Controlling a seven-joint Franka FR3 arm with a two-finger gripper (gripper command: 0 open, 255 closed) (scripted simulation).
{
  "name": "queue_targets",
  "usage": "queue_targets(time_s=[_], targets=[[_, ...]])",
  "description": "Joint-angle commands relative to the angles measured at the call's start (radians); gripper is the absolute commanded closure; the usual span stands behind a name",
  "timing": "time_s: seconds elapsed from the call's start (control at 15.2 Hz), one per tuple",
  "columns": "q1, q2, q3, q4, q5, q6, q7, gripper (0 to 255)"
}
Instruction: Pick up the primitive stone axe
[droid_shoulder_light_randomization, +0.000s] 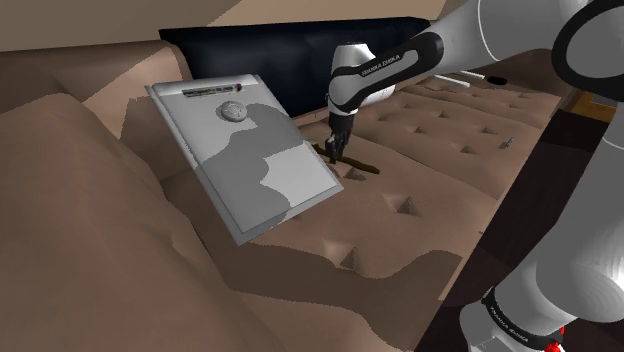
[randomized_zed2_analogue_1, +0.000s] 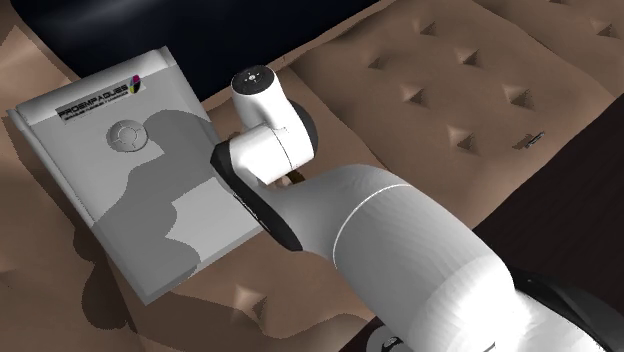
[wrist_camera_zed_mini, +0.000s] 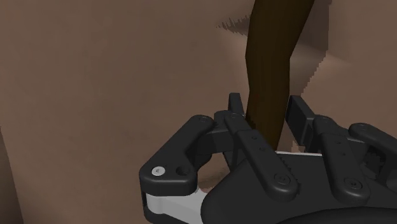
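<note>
A white robot arm with dark joints reaches down to a brown tufted cushion (droid_shoulder_light_randomization: 430, 160), padded like a sofa seat or mattress, with rows of pinched dimples. Its all-black gripper (droid_shoulder_light_randomization: 335, 148) is down at the cushion's surface, just beside the edge of a flat light grey box (droid_shoulder_light_randomization: 250, 150).

The task's thing, a dark brown long-handled axe (droid_shoulder_light_randomization: 362, 165), lies on the cushion under the gripper. In the shoulder view it is a thin dark streak poking out to either side of the fingers. Its head cannot be made out in any view.

In the wrist view the gripper (wrist_camera_zed_mini: 266, 108) has its two fingers (wrist_camera_zed_mini: 236, 105) narrowed around the handle of the axe (wrist_camera_zed_mini: 273, 57). The handle fills the gap between them, and each finger seems to press a side of it. The handle runs away from the fingers and is cut off at the frame's edge, with the cushion (wrist_camera_zed_mini: 95, 76) behind it.

The grey box carries a printed label strip and a round emblem, with a darker grey patch across its face. It lies tilted against a rise in the cushion. In the second exterior view the box (randomized_zed2_analogue_1: 110, 190) is partly covered by the arm, which hides the gripper and nearly all of the axe.

Behind the box stands a dark navy panel (droid_shoulder_light_randomization: 260, 50). A tiny pale object (droid_shoulder_light_randomization: 507, 143) lies well apart on the cushion, too small to identify.
</note>
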Motion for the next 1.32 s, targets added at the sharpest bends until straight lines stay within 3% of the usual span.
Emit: queue_targets(time_s=[0.0, 1.25], targets=[[0.0, 0.002, 0.0, -0.001, 0.0, 0.001, -0.001, 255], [0.0, -0.077, 0.001, 0.104, 0.003, -0.184, 0.0, 255]])
